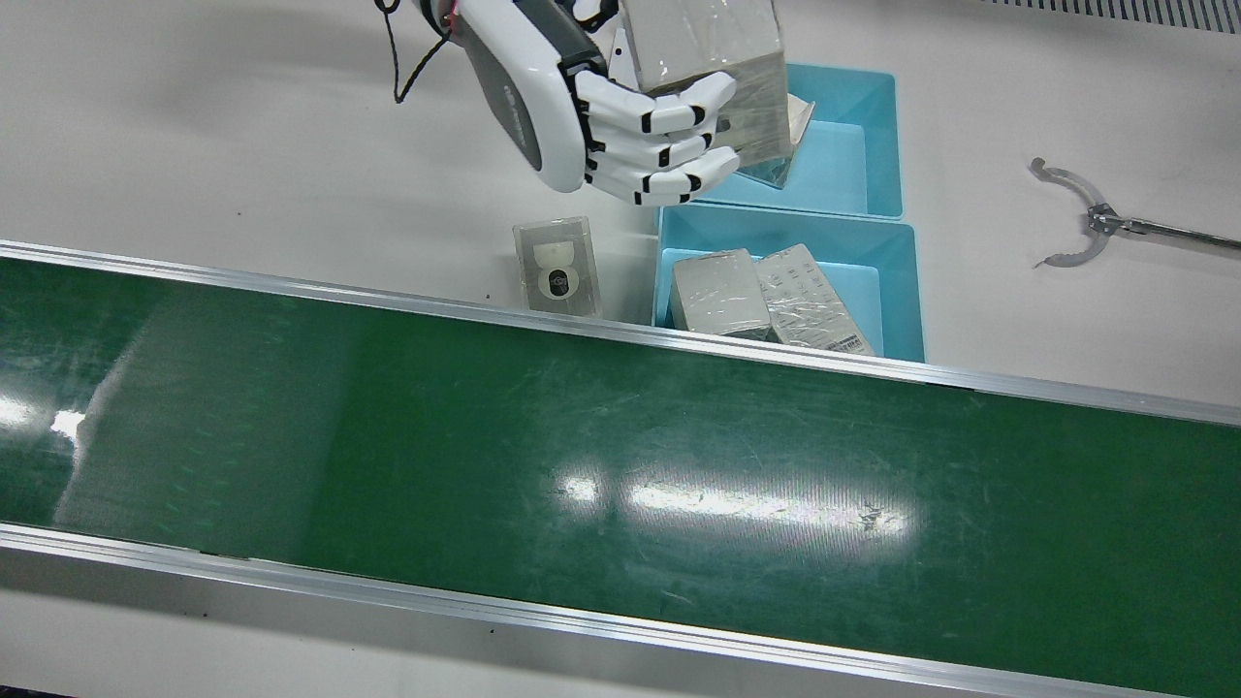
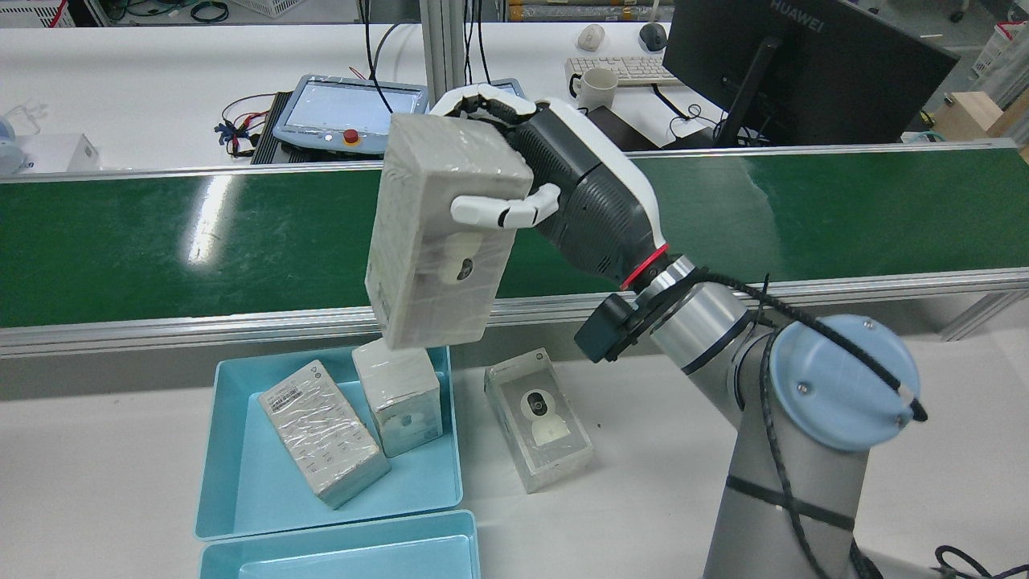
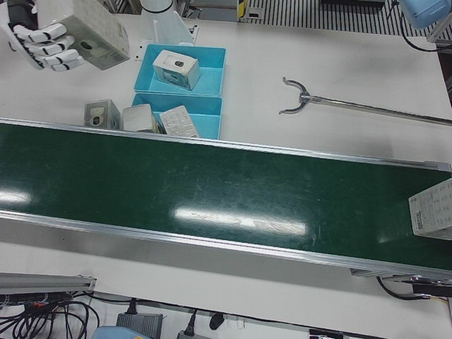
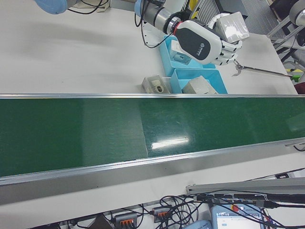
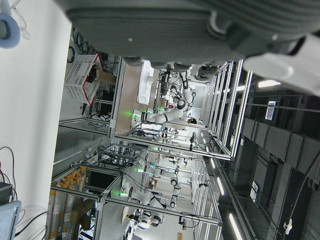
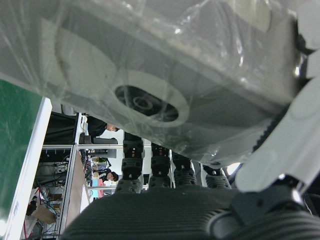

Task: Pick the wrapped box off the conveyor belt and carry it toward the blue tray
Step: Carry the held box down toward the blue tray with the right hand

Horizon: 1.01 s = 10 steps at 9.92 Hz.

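The wrapped box [image 2: 438,233] hangs in the air, clear of the conveyor belt [image 2: 161,241], clamped in the right hand [image 2: 563,193]. The fingers [image 2: 502,211] wrap across its faces, and the box tilts, its lower end just above the blue tray [image 2: 233,498]. In that tray lie two more wrapped boxes [image 2: 321,434], side by side. Another box [image 2: 539,426] rests on the table [image 2: 104,466] just beside the tray, below the right arm [image 2: 772,418]. A second tray [image 1: 873,126] sits next to the first. The left hand's own camera shows only part of the left hand [image 5: 200,35], which is spread open.
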Each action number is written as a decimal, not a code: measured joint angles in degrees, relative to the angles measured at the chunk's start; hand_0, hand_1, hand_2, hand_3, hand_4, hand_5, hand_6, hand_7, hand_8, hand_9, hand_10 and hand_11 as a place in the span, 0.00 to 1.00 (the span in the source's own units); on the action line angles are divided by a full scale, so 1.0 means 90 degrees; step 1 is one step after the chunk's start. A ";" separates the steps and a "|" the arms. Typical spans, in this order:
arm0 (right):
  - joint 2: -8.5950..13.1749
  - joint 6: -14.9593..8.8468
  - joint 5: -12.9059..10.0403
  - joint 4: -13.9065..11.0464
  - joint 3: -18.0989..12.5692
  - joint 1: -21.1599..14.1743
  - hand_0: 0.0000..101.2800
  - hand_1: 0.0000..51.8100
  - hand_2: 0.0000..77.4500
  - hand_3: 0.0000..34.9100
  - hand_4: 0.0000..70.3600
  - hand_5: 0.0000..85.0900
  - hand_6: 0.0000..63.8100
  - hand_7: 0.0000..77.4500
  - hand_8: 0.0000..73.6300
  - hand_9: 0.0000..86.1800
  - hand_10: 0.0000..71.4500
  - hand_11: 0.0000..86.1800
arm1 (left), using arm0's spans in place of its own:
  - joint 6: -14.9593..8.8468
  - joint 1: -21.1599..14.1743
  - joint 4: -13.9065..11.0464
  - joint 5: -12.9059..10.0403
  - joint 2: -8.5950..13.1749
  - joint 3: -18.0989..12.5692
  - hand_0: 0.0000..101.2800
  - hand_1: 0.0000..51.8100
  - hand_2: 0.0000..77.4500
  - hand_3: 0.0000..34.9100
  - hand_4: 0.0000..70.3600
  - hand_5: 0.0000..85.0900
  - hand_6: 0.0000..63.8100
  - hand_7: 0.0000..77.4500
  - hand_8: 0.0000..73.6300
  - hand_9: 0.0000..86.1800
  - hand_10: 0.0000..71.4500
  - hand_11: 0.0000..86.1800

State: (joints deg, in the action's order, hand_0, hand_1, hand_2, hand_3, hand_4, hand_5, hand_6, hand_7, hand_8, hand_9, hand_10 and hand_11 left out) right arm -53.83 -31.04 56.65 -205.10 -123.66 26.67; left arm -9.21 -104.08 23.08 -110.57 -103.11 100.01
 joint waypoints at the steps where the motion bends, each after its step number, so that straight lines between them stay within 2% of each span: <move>1: 0.0063 -0.0294 -0.0164 0.0010 -0.0108 -0.0416 0.45 0.11 0.40 0.00 0.32 0.52 0.40 0.67 0.31 0.42 0.36 0.44 | 0.0000 0.0000 0.0000 0.0000 0.0000 0.0000 0.00 0.00 0.01 0.00 0.00 0.01 0.01 0.01 0.01 0.01 0.01 0.00; 3: 0.0124 -0.0686 -0.0293 0.0000 -0.0264 -0.0972 0.45 0.11 0.40 0.00 0.32 0.52 0.40 0.67 0.30 0.40 0.34 0.40 | 0.0000 0.0000 0.0000 0.0000 0.0000 0.0000 0.00 0.00 0.01 0.00 0.01 0.01 0.00 0.01 0.01 0.00 0.01 0.00; 4: 0.0111 -0.0771 -0.0305 -0.0023 -0.0299 -0.1150 0.45 0.11 0.40 0.00 0.32 0.52 0.40 0.67 0.30 0.40 0.34 0.40 | 0.0000 0.0000 0.0000 0.0000 0.0000 0.0000 0.00 0.00 0.01 0.00 0.01 0.01 0.00 0.01 0.01 0.01 0.01 0.00; 5: 0.0088 -0.0813 -0.0308 -0.0045 -0.0317 -0.1303 0.45 0.09 0.41 0.00 0.32 0.52 0.40 0.67 0.27 0.35 0.29 0.37 | 0.0000 0.0000 0.0000 0.0000 0.0000 0.0000 0.00 0.00 0.01 0.00 0.01 0.01 0.00 0.01 0.01 0.01 0.01 0.00; 6: 0.0064 -0.0830 -0.0311 -0.0066 -0.0301 -0.1471 0.45 0.09 0.41 0.00 0.32 0.52 0.40 0.67 0.26 0.34 0.29 0.36 | 0.0000 0.0000 0.0000 0.0000 0.0000 0.0000 0.00 0.00 0.01 0.00 0.01 0.01 0.00 0.01 0.01 0.00 0.01 0.00; 7: 0.0049 -0.0832 -0.0317 -0.0082 -0.0259 -0.1619 0.45 0.09 0.41 0.09 0.32 0.52 0.40 0.67 0.19 0.28 0.23 0.30 | 0.0000 0.0000 0.0000 0.0000 0.0000 0.0000 0.00 0.00 0.01 0.00 0.01 0.01 0.00 0.01 0.01 0.00 0.01 0.00; 8: 0.0038 -0.0816 -0.0318 -0.0088 -0.0213 -0.1747 0.45 0.09 0.41 0.09 0.32 0.52 0.40 0.67 0.19 0.28 0.23 0.30 | 0.0000 0.0000 0.0000 0.0000 0.0000 0.0000 0.00 0.00 0.01 0.00 0.01 0.01 0.01 0.01 0.01 0.00 0.01 0.00; 9: 0.0031 -0.0795 -0.0319 -0.0088 -0.0182 -0.1862 0.45 0.09 0.41 0.18 0.32 0.52 0.39 0.68 0.12 0.20 0.22 0.28 | 0.0000 0.0000 0.0000 0.0000 0.0000 0.0000 0.00 0.00 0.01 0.00 0.01 0.01 0.00 0.01 0.00 0.01 0.01 0.00; 10: 0.0029 -0.0782 -0.0319 -0.0086 -0.0174 -0.1940 0.45 0.11 0.40 0.31 0.32 0.52 0.35 0.65 0.01 0.08 0.15 0.21 | 0.0000 0.0000 0.0000 0.0000 0.0000 0.0000 0.00 0.00 0.01 0.00 0.01 0.01 0.00 0.01 0.01 0.01 0.01 0.00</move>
State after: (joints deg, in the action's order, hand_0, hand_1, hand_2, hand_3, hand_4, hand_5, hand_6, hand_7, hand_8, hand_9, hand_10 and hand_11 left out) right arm -53.57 -38.07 53.78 -205.88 -125.23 9.21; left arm -9.21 -104.08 23.08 -110.57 -103.11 100.01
